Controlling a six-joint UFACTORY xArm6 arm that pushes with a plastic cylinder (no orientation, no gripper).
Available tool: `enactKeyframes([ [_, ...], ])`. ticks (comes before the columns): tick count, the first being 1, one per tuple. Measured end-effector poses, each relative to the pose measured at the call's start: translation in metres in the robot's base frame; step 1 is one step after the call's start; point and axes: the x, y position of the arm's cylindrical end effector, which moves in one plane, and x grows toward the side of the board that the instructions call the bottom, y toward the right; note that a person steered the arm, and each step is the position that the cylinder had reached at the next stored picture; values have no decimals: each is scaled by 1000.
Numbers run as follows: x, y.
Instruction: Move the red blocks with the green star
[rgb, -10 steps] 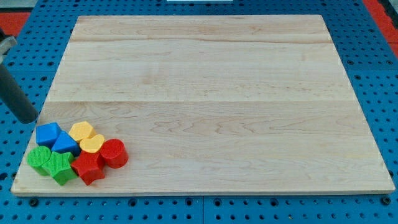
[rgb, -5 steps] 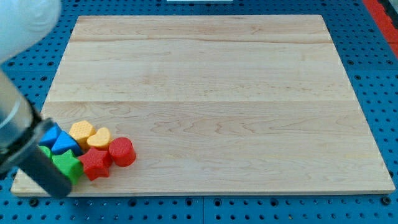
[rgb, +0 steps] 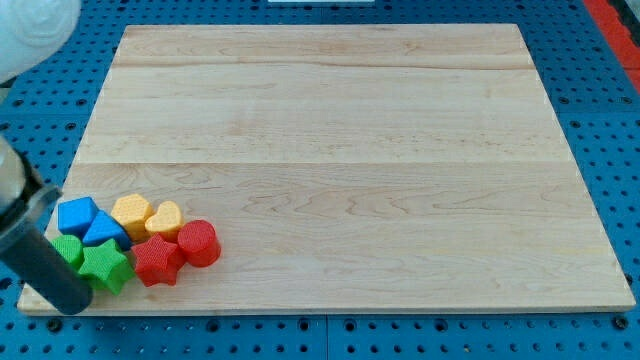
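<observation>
A cluster of blocks sits at the board's bottom left corner. The green star (rgb: 106, 267) touches the red star (rgb: 157, 261), and the red cylinder (rgb: 198, 243) stands just right of that. Behind the green star lie a second green block (rgb: 68, 250), two blue blocks (rgb: 76, 215) (rgb: 104, 231), a yellow block (rgb: 131, 212) and a yellow heart (rgb: 165, 217). My tip (rgb: 70, 303) is at the view's bottom left, just left of and below the green star, at the board's corner.
The wooden board (rgb: 330, 150) lies on a blue pegboard table (rgb: 610, 110). A white arm part (rgb: 25, 25) shows blurred at the view's top left.
My rod swung from the board's left edge down to the bottom left corner. The green star and both red blocks shifted slightly to the right.
</observation>
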Motion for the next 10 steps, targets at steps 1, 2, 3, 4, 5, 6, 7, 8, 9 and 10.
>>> enactKeyframes([
  [1, -11, -10],
  [2, -25, 25],
  [3, -25, 66],
  [4, -25, 100],
  [5, -25, 136],
  [6, -28, 157],
  [7, -34, 172],
  [8, -48, 176],
  [9, -63, 188],
  [10, -79, 210],
])
